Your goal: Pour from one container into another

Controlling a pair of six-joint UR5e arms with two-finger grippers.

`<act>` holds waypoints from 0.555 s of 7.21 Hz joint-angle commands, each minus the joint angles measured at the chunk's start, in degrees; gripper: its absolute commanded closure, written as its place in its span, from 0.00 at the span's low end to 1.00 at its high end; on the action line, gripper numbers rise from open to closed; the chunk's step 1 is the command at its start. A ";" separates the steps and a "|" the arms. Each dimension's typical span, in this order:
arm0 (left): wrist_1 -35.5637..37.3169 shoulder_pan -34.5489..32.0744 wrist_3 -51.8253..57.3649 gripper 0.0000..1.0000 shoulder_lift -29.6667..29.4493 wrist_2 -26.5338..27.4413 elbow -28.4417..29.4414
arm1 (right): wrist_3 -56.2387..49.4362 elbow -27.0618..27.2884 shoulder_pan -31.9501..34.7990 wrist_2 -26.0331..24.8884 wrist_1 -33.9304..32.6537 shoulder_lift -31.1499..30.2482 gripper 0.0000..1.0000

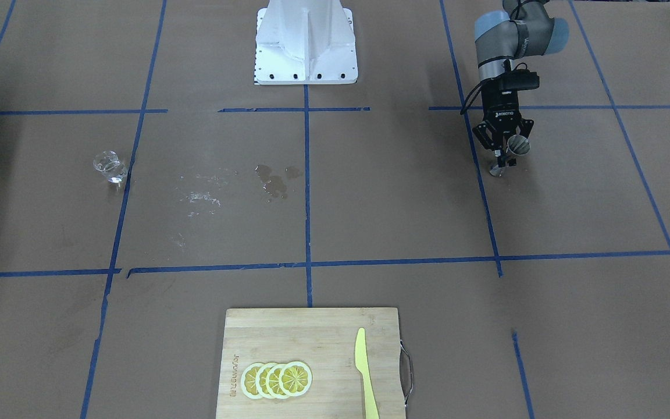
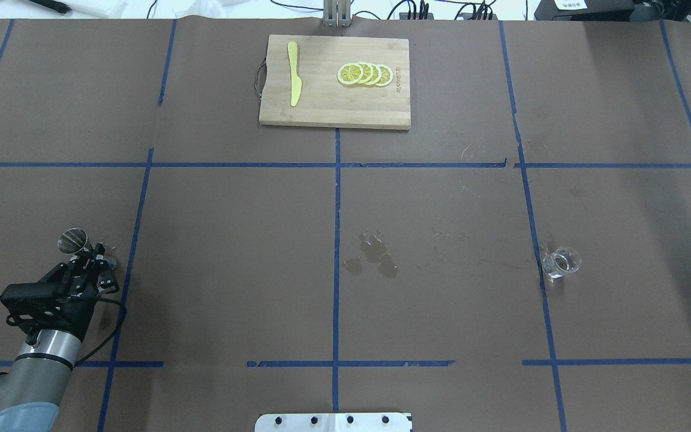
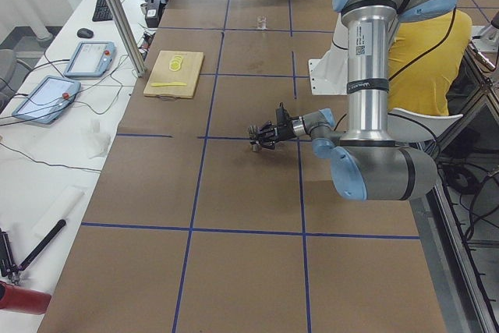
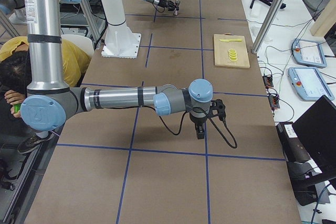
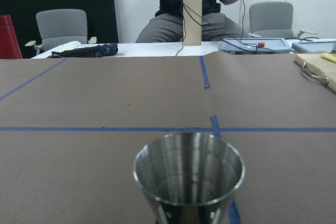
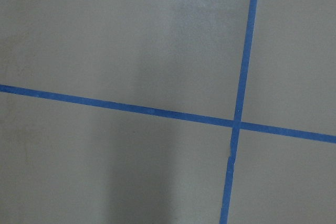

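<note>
The steel jigger (image 1: 520, 144) (image 2: 73, 240) stands upright at the table's left end, its open upper cone filling the bottom of the left wrist view (image 5: 189, 174). My left gripper (image 1: 505, 154) (image 2: 95, 255) reaches in level and is shut on the jigger's narrow waist. The clear glass cup (image 1: 111, 167) (image 2: 560, 262) stands alone far off on the right half of the table, beside a blue tape line. My right gripper (image 4: 199, 128) shows only in the exterior right view, pointing down over the table; I cannot tell whether it is open or shut.
A wooden cutting board (image 2: 327, 111) with lemon slices (image 2: 364, 74) and a yellow knife (image 2: 293, 73) lies at the far middle edge. Wet spots (image 2: 374, 255) mark the paper at the table's centre. The robot base (image 1: 306, 43) stands at the near edge.
</note>
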 commanded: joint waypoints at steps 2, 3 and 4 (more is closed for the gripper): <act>-1.16 -0.18 0.24 1.00 0.39 1.54 -0.83 | 0.00 0.16 0.00 0.04 0.00 0.12 0.00; -3.08 -0.35 1.03 1.00 0.47 1.72 -1.96 | 0.00 0.51 0.00 0.13 0.09 0.29 0.00; -10.15 -0.35 9.30 1.00 0.39 1.63 -1.79 | 0.00 0.86 0.00 0.21 1.22 0.30 0.00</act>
